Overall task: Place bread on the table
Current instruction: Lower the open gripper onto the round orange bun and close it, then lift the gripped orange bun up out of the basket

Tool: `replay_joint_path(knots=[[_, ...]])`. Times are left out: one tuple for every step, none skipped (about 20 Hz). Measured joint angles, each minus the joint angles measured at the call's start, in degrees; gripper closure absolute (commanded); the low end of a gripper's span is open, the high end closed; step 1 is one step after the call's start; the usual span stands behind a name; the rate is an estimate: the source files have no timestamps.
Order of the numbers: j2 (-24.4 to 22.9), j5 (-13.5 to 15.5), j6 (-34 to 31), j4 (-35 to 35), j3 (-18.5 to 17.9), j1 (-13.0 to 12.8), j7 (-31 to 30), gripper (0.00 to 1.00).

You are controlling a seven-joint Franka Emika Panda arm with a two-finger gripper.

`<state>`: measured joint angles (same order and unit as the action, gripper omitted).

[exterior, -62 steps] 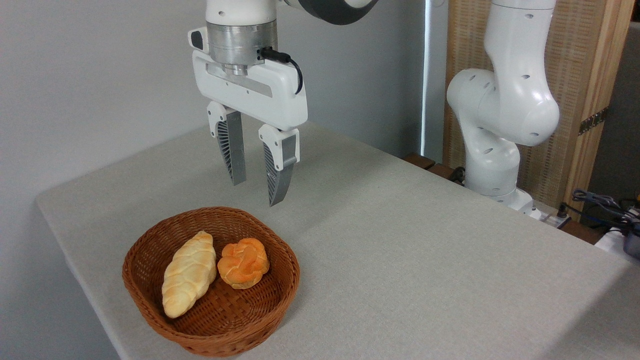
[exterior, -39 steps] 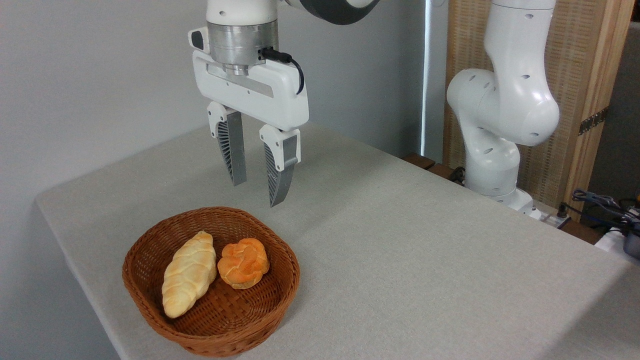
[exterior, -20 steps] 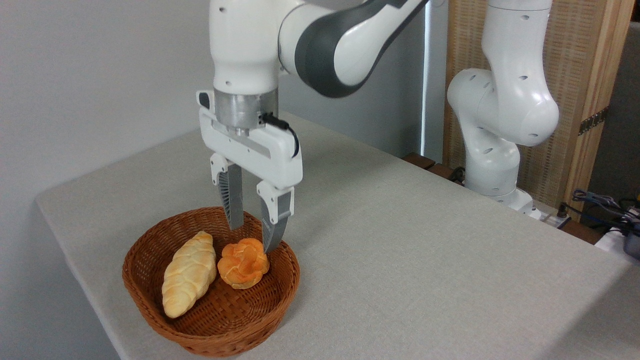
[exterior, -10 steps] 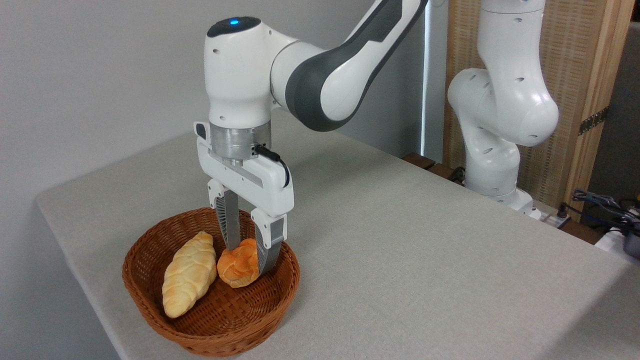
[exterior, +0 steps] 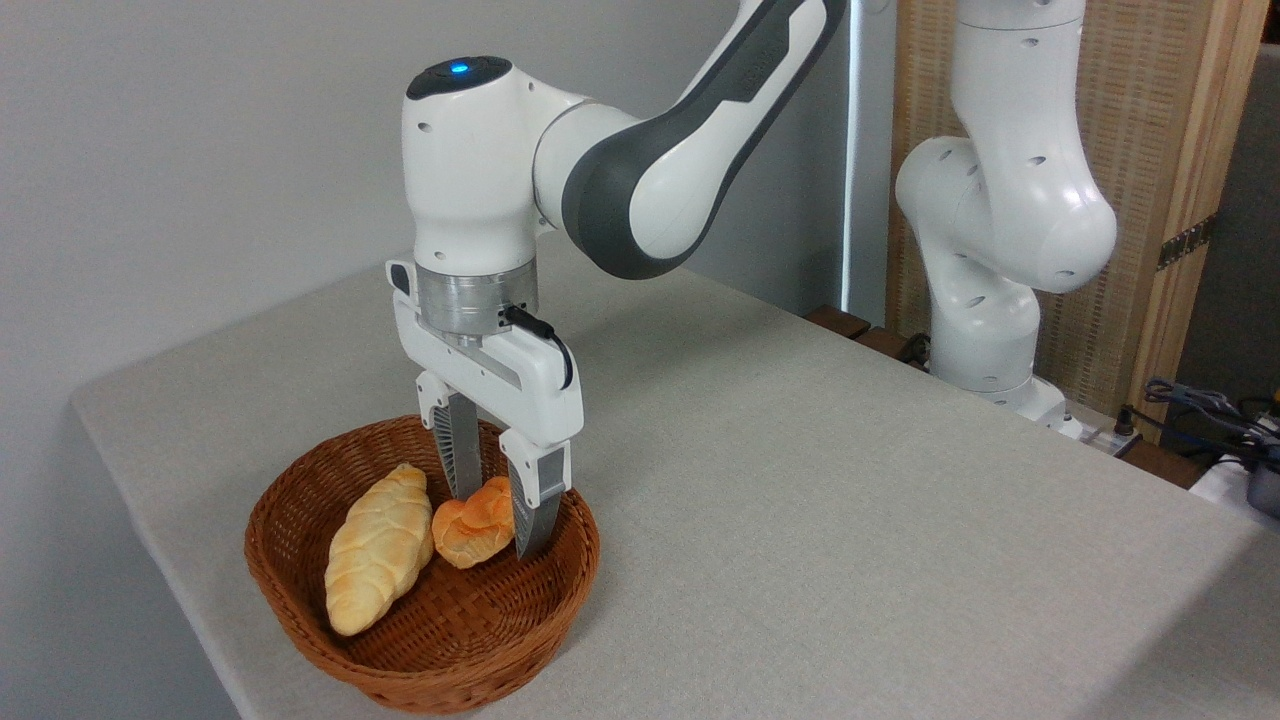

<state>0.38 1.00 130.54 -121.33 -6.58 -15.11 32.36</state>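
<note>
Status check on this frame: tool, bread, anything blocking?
Tool down in the basket, fingers either side of the bread, grip not confirmed. Bread not yet on the table. Braided loaf close beside the bread; basket rim to clear.

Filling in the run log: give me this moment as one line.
phase: grasping | end effector: straddling bread, closure unclear | bread: in basket beside braided loaf | table: no bread yet

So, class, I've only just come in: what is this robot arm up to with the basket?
The arm has lowered its tool into the brown wicker basket, with one finger on each side of the small orange bun. The bun sits in the basket beside the pale braided loaf; whether the fingers are pressing it cannot be told. Nothing has been moved out onto the grey table yet.
</note>
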Motion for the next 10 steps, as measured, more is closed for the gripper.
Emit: replay_joint_path(knots=[[0.0,0.0,0.0,0.0,0.0,0.0,0.0,0.61],[0.0,0.0,0.0,0.0,0.0,0.0,0.0,0.61],[0.0,0.0,0.0,0.0,0.0,0.0,0.0,0.61],[0.0,0.0,0.0,0.1,0.0,0.0,0.0,0.6],[0.0,0.0,0.0,0.1,0.0,0.0,0.0,0.6],[0.0,0.0,0.0,0.1,0.0,0.0,0.0,0.59],[0.0,0.0,0.0,0.1,0.0,0.0,0.0,0.59],[0.0,0.0,0.0,0.1,0.0,0.0,0.0,0.59],[0.0,0.0,0.0,0.2,0.0,0.0,0.0,0.59],[0.0,0.0,0.0,0.2,0.0,0.0,0.0,0.59]])
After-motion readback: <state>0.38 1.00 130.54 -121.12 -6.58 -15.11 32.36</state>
